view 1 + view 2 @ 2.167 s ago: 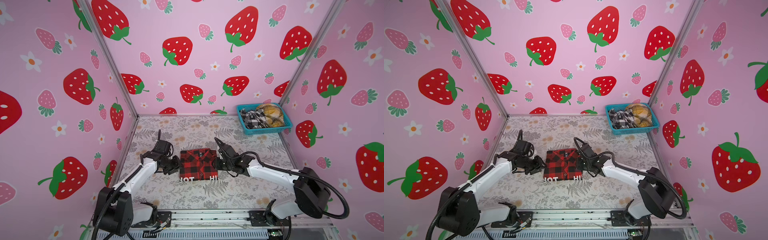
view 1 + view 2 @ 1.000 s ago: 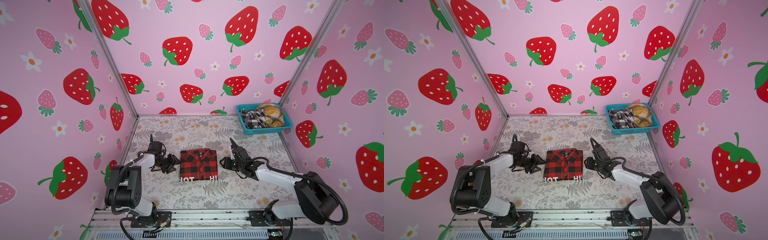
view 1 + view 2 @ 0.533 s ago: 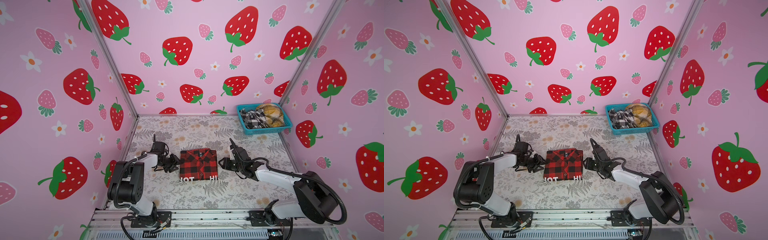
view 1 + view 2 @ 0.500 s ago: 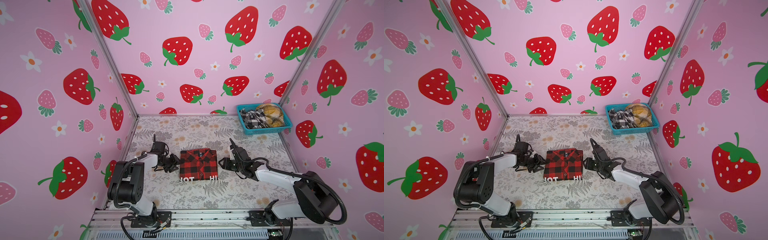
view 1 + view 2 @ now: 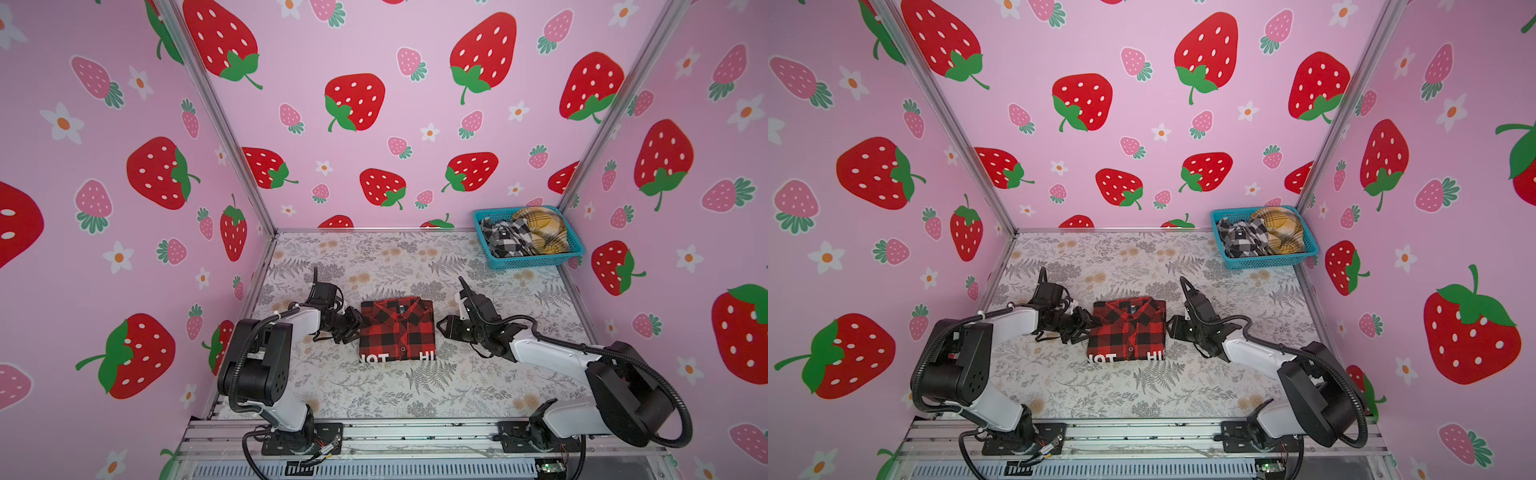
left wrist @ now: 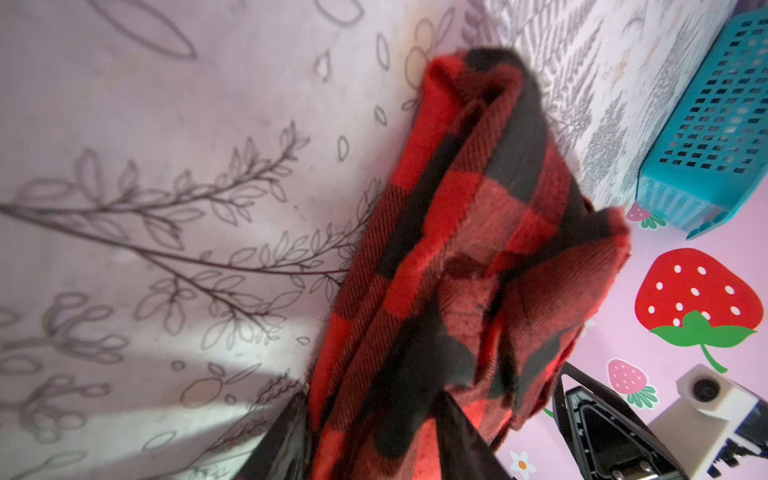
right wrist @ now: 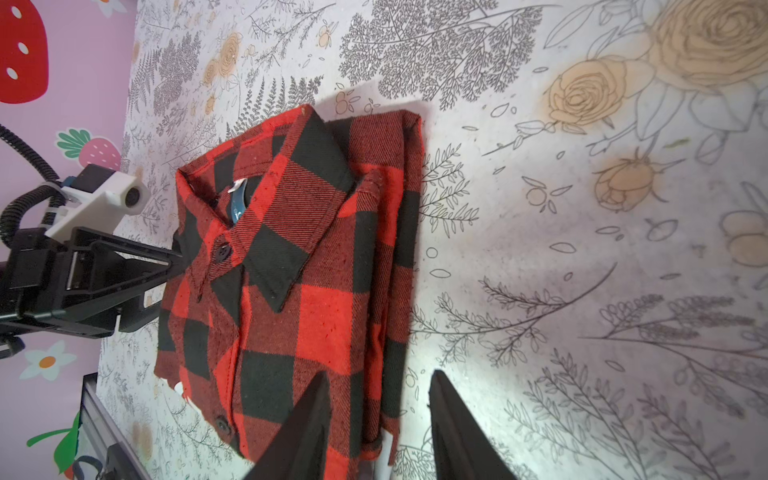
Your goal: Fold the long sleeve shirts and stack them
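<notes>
Shirt (image 5: 397, 328), folded, left fingers (image 6: 469, 440) straddling one edge, clamp unclear, right fingers (image 7: 307, 428) apart beside opposite edge

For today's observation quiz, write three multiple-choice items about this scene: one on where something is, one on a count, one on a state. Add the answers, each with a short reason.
1. Where does the teal basket stand on the table?
A. far right corner
B. near left corner
C. centre

2. How many shirts can be seen in the basket?
A. one
B. two
C. four

3. What state is the red-and-black shirt in?
A. hanging in the air
B. spread out, sleeves wide
C. folded into a rectangle, lying flat

Answers:
1 A: in both top views it sits where the back and right walls meet.
2 B: a black-and-white check shirt and a mustard-yellow plaid shirt are all that shows there.
3 C: its edges are squared, the collar is on top, and it rests on the table.
</notes>
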Action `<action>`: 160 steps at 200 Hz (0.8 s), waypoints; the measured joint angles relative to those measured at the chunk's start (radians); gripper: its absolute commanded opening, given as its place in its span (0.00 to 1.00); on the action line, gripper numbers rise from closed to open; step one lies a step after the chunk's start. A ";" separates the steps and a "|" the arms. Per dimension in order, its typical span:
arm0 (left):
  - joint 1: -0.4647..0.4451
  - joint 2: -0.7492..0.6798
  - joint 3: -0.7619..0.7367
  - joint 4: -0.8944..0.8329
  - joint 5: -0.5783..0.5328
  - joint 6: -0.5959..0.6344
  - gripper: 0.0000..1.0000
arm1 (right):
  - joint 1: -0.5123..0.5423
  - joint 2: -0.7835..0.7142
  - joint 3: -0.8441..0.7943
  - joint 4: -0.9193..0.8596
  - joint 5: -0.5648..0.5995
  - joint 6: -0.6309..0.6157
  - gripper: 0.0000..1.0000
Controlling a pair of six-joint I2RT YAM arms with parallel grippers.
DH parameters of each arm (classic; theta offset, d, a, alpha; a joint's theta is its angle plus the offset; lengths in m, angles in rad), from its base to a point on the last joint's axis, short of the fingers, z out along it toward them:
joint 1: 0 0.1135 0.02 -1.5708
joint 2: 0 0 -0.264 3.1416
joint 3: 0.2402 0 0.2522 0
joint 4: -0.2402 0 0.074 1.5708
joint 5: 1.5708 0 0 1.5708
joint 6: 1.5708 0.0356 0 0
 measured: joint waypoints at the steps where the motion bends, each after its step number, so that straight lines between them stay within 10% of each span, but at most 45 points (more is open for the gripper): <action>1: 0.000 0.000 0.000 0.000 0.000 0.000 0.51 | 0.000 0.000 0.000 0.000 0.000 0.000 0.42; 160: -0.048 0.055 0.017 0.058 0.010 -0.032 0.29 | -0.004 0.018 0.000 0.000 -0.010 0.000 0.43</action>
